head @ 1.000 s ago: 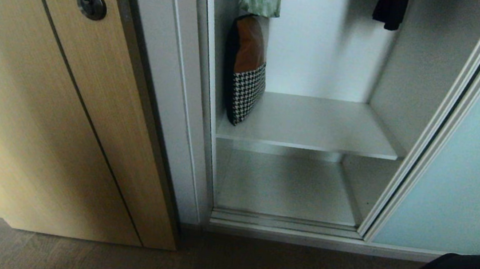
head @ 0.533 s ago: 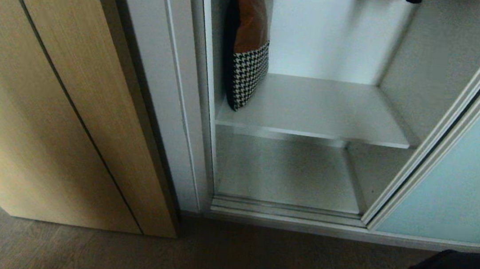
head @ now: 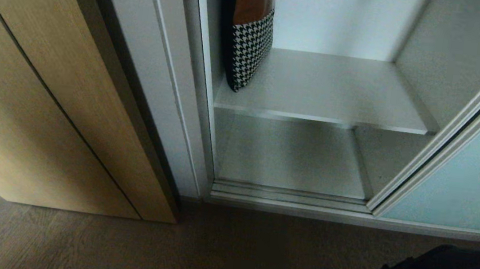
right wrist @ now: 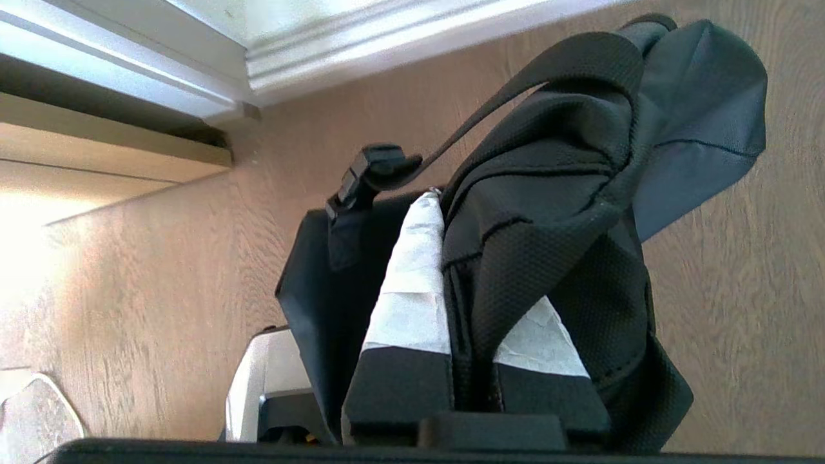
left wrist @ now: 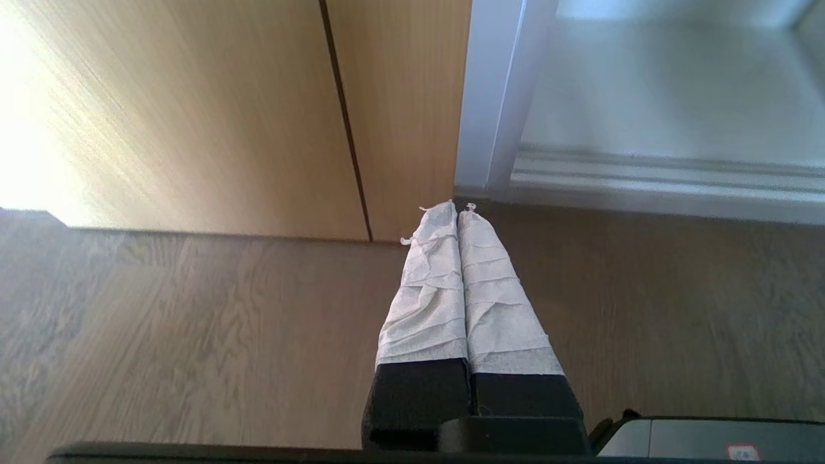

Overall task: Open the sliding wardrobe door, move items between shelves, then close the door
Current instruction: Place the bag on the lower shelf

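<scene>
robot's just dipped its view lower, so the bottom shelf (head: pixel 291 157) sits centred now. right gripper (right wrist: pixel 474 270) is clamped on the black bag (right wrist: pixel 561 212) above the floor, left gripper (left wrist: pixel 459 216) pinched shut, idle. sliding door (head: pixel 476 177) is open; guessing bag goes low.

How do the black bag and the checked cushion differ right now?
The black bag is plain black fabric; the cushion is brown above, houndstooth below. The bag hangs over the wooden floor, pinched in the right gripper; the cushion stands upright on the shelf, against the wardrobe's side. Both are soft.
</scene>
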Motion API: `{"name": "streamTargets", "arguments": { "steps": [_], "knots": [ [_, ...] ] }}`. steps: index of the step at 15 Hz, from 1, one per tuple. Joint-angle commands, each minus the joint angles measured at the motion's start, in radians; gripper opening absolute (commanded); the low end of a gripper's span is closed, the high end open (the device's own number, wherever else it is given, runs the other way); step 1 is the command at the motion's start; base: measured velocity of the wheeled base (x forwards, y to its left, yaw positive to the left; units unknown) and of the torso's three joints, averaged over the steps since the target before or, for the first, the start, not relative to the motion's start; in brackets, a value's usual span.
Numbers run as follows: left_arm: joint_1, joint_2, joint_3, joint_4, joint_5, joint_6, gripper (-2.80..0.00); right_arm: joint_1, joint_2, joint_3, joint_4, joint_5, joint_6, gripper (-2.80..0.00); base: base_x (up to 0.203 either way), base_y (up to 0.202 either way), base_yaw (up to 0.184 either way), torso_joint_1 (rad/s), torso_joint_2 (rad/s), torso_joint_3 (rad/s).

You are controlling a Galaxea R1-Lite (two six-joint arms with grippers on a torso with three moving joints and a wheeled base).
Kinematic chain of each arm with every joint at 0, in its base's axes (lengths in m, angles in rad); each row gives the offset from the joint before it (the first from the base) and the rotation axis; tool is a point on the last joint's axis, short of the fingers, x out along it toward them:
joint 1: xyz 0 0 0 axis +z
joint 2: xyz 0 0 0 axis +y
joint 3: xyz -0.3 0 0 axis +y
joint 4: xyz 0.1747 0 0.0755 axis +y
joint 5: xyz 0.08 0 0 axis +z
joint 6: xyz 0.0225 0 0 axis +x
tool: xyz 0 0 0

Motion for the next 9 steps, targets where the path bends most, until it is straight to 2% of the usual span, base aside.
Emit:
{"name": "streamTargets", "arguments": {
  "steps": [1,9],
  "knots": [
    [0.000,0.002,0.000,-0.001,0.000,0.000,-2.80,0.000,0.009,0.010,-0.025,0.001,0.003,-2.80,0.000,0.000,0.000,0.004,0.00,-0.189],
    [0.001,0.002,0.000,-0.001,0.000,0.000,-2.80,-0.001,0.034,0.028,-0.059,-0.001,0.003,-2.80,0.000,0.000,0.000,0.002,0.00,-0.198]
  ]
}}
